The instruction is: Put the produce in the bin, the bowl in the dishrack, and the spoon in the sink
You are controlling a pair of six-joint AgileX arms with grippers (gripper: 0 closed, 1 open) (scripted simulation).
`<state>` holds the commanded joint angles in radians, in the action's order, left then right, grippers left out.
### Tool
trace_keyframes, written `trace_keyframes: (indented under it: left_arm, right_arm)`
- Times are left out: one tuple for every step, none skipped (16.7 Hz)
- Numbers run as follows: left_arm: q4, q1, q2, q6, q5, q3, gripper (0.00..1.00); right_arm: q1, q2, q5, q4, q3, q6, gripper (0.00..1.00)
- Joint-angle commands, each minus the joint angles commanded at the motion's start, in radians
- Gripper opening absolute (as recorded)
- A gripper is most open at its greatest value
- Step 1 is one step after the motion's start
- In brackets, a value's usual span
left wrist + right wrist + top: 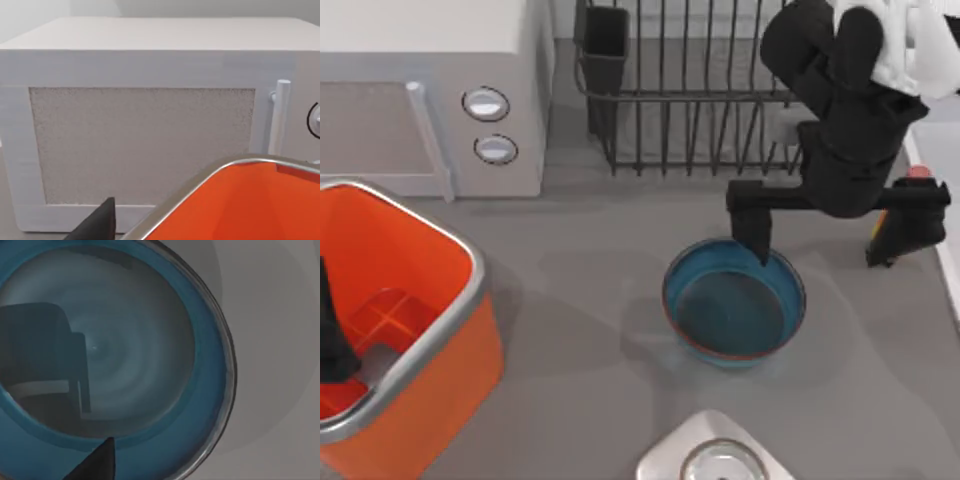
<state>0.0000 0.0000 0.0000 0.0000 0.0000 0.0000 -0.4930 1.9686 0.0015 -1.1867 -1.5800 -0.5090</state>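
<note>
The blue bowl (734, 305) sits upright, mouth up, on the grey desk (580, 300) near the middle, with bare desk all round its rim and the dishrack (690, 100) just beyond its far side. The right hand (825, 245) hangs spread wide, released, one finger (752, 225) at the bowl's far rim, seemingly just inside. The left hand (332, 335) is above the orange bin (440, 330) at the desk's left edge; I cannot tell its grip.
</note>
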Motion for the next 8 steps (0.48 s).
trace_keyframes:
  left_arm:
    - [0.000,0.000,0.000,0.000,0.000,0.000,1.00]
    - [0.000,0.000,0.000,0.000,0.000,0.000,1.00]
    - [0.000,0.000,0.000,0.000,0.000,0.000,1.00]
    - [0.000,0.000,0.000,0.000,0.000,0.000,1.00]
    - [0.000,0.000,0.000,0.000,0.000,0.000,1.00]
    - [0.000,0.000,0.000,0.000,0.000,0.000,1.00]
    - [0.000,0.000,0.000,0.000,0.000,0.000,1.00]
    - [0.000,0.000,0.000,0.000,0.000,0.000,1.00]
  right_arm:
    - [-0.001,0.011,0.000,0.045,0.031,0.000,1.00]
    - [-0.001,0.024,0.000,0.098,0.065,-0.002,1.00]
    - [-0.002,0.038,0.000,0.152,0.101,-0.003,1.00]
    - [-0.003,0.051,0.000,0.201,0.134,-0.004,1.00]
    - [-0.003,0.062,0.000,0.239,0.163,-0.004,1.00]
    - [-0.004,0.071,0.000,0.267,0.187,-0.005,1.00]
    - [-0.005,0.077,0.000,0.284,0.202,-0.006,1.00]
    - [-0.005,0.079,0.000,0.291,0.207,-0.006,1.00]
